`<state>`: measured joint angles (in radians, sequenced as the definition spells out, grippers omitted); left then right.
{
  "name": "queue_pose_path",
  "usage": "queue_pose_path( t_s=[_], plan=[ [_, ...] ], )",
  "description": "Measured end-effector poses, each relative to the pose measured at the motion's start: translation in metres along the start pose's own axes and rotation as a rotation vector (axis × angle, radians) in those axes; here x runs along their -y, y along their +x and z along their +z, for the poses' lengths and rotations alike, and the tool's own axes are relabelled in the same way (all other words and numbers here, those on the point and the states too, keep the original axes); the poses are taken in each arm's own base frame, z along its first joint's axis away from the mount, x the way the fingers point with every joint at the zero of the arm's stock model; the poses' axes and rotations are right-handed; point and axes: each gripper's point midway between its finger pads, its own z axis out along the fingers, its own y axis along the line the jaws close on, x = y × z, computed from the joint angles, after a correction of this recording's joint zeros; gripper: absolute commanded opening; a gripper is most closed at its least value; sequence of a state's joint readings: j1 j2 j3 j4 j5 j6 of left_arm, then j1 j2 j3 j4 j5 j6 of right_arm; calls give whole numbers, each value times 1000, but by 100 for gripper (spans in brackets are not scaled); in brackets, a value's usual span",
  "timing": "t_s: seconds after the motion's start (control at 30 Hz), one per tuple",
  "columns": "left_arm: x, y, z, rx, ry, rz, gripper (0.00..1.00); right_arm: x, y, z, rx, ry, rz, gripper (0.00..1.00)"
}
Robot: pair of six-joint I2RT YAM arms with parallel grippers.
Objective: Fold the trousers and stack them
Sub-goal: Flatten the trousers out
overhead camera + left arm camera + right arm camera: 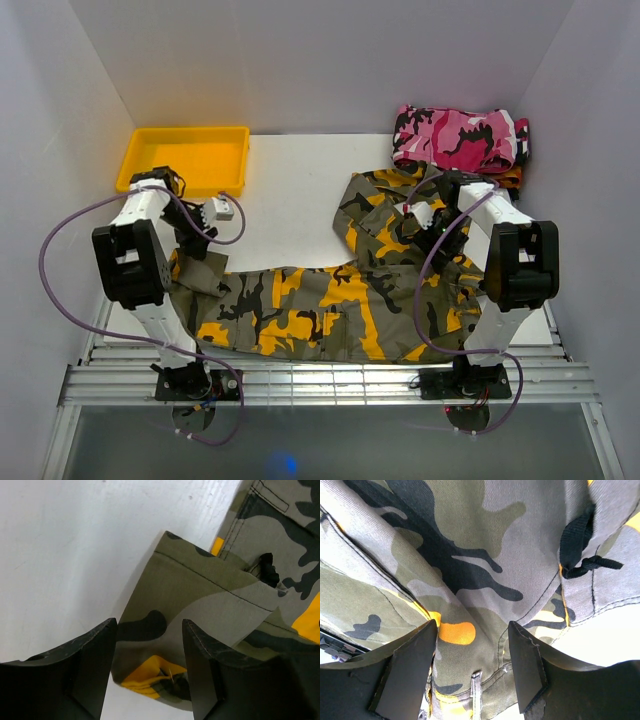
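The trousers [310, 305], camouflage in olive, grey, black and yellow-orange, lie spread across the near half of the white table [290, 200]. One leg runs left and the waist end turns up toward the back right. My left gripper [197, 243] hovers over the left leg end. In the left wrist view it [150, 625] stands open above a folded-over hem corner [190, 590], gripping nothing. My right gripper [425, 225] is over the waist part. In the right wrist view it [472, 627] is open too, its jaws straddling the waistband cloth [485, 545] near a belt loop [476, 690].
A yellow tray [185, 155] stands at the back left. At the back right a folded pink camouflage garment [460, 138] rests on an orange-red one [512, 178]. White walls close in three sides, and a metal rail [320, 380] runs along the near edge.
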<state>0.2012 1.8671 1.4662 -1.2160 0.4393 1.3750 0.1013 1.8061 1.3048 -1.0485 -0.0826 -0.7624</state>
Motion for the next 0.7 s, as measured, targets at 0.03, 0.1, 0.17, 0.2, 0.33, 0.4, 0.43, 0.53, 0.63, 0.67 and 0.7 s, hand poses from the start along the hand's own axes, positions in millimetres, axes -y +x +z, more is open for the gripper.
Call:
queue_pose_path(
  t_s=[0.03,0.1,0.17,0.2,0.33,0.4,0.43,0.53,0.63,0.67,0.7],
  plan=[
    [3,-1,6,-23,17,29,65,0,-1,-1,1,0,-2,65],
    [10,0,18,-56,47,71,65,-1,-3,-2,3,-1,-5,65],
    [19,2,31,-86,81,105,66,-1,-4,-3,4,-2,-7,65],
    [22,2,38,-98,95,120,66,-2,-4,-3,5,-3,-9,65],
    [29,6,58,-121,118,151,55,-4,-4,-2,-2,-9,-12,64],
    [26,6,60,-120,90,153,40,-4,-3,-2,-4,-8,-12,64],
    [22,5,60,-120,72,153,22,-3,-3,-2,-5,-6,-13,63],
    [15,7,61,-123,24,110,0,-2,-2,-2,-9,-2,-14,62],
    [9,10,57,-109,-20,-4,0,-2,-1,2,-13,1,-16,61],
    [6,13,54,-101,-43,-61,0,-2,0,3,-14,0,-17,61],
    [2,17,49,-90,-69,-125,0,-3,1,4,-18,-1,-17,60]
  ],
)
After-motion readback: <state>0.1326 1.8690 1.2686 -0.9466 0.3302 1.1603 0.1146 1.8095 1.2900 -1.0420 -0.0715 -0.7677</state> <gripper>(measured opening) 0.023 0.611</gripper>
